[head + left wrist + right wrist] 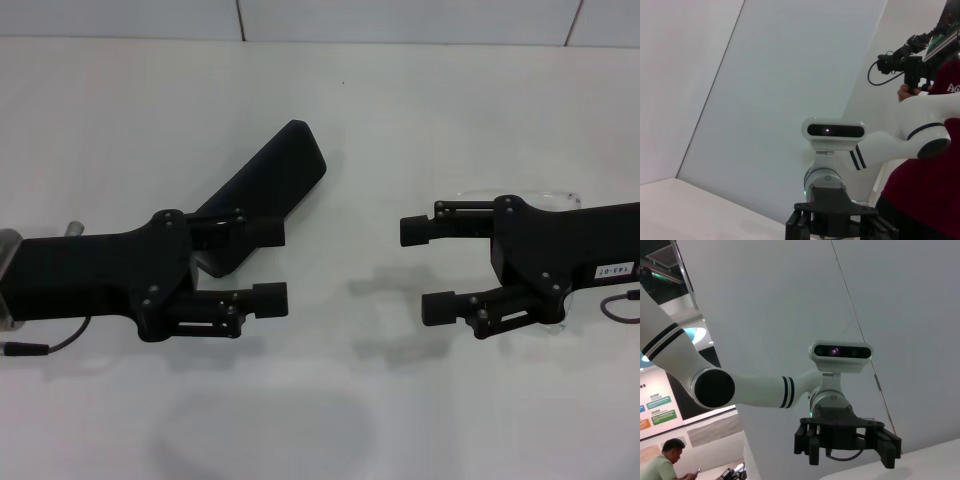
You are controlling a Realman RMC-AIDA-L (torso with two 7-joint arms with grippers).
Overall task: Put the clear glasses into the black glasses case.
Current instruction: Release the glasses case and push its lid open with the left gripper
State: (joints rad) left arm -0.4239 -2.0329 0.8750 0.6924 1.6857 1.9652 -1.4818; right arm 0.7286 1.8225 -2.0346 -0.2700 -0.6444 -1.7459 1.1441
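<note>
The black glasses case [272, 183] lies slantwise on the white table, left of centre, and its near end is hidden behind my left gripper. My left gripper [272, 265] hovers open over that near end, its fingers pointing right, with nothing between them. The clear glasses [548, 197] lie at the right, mostly covered by my right arm; only a clear edge shows behind it. My right gripper [425, 270] is open and empty, its fingers pointing left towards the other gripper. In each wrist view I see the opposite gripper [835, 222] [847, 440], facing the camera.
The white table [340, 110] runs back to a tiled wall. A person in dark red [927, 190] stands behind the robot, and another person [670, 460] sits far off in the right wrist view.
</note>
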